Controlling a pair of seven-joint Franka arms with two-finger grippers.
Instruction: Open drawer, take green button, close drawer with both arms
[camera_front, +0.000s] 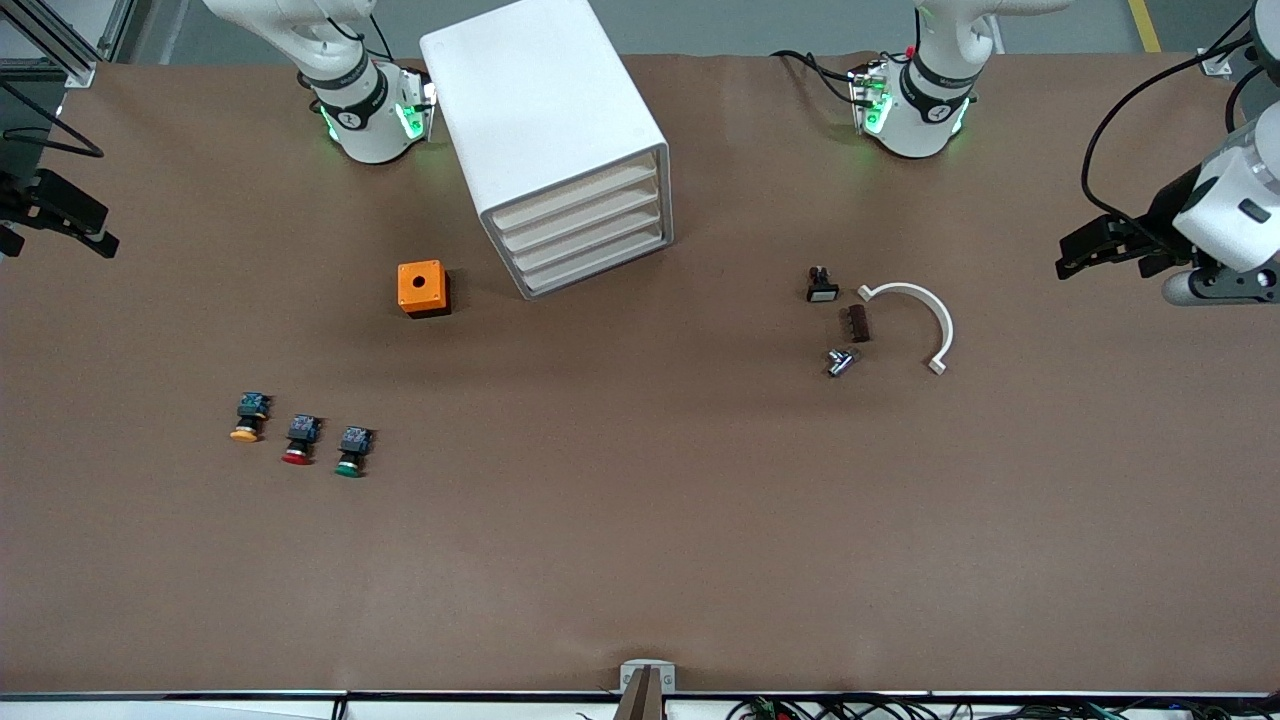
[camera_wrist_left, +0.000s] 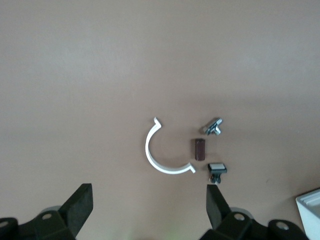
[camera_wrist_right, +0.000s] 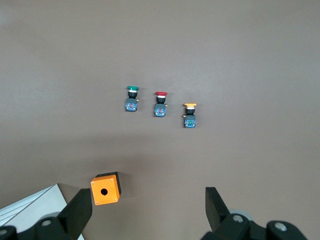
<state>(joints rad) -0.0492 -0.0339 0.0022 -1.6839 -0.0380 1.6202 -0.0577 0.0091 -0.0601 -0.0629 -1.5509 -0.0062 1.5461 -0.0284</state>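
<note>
Cabinet (camera_front: 560, 130): white, all four drawers shut; third drawer (camera_front: 590, 245) flush.
Green button (camera_front: 352, 452): on open table, end of a row beside red button (camera_front: 299, 441) and yellow button (camera_front: 248, 417), at 7 o'clock from the orange box (camera_front: 423, 288).
Left gripper (camera_front: 1100, 250): released, hovering at the table's edge, left arm's end.
Right gripper (camera_front: 60, 215): released, at the right arm's end.
White clip (camera_front: 925, 315): at 3 o'clock from the cabinet, small parts beside it.

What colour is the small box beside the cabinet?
Orange, with a black hole on top; the front view shows it best.
</note>
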